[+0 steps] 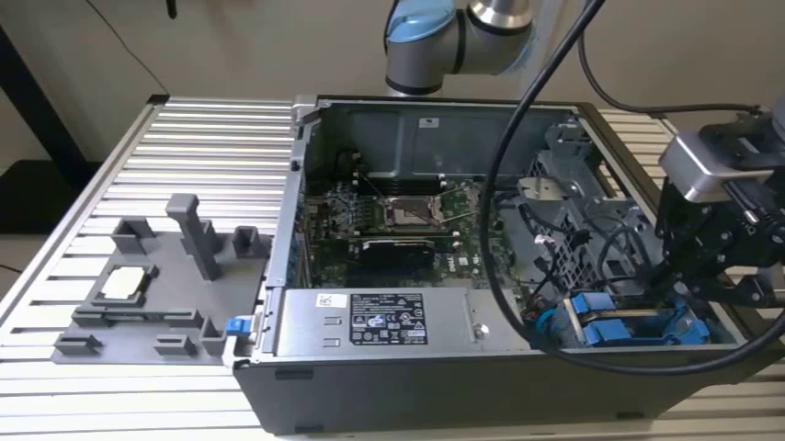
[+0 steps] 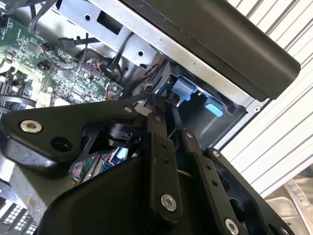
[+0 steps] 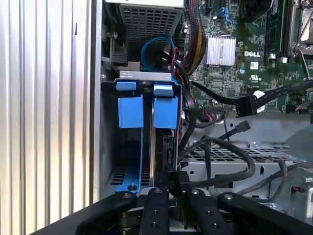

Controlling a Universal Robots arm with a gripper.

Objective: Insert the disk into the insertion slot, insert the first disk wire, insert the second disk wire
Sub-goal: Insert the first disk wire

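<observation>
The disk (image 3: 165,113) stands in its blue carrier inside the insertion slot (image 3: 145,75) of the grey drive cage, with its dark edge facing my gripper. In the exterior view the disk (image 1: 617,333) sits at the case's front right corner. My gripper (image 3: 175,188) is right at the disk's near edge, its fingers (image 3: 155,200) close together on a black wire connector (image 3: 174,177). A thick black wire (image 3: 230,176) runs from the connector over the cage. In the second wrist view the gripper (image 2: 171,120) points at the blue tabs (image 2: 183,90). My gripper (image 1: 682,292) hangs over the cage.
A second blue carrier (image 3: 130,110) stands beside the disk in the same cage. The motherboard (image 3: 234,54), loose black cables (image 3: 274,93) and the labelled power-supply box (image 1: 374,323) crowd the case. A grey fixture (image 1: 160,294) lies on the slatted table at the exterior view's left.
</observation>
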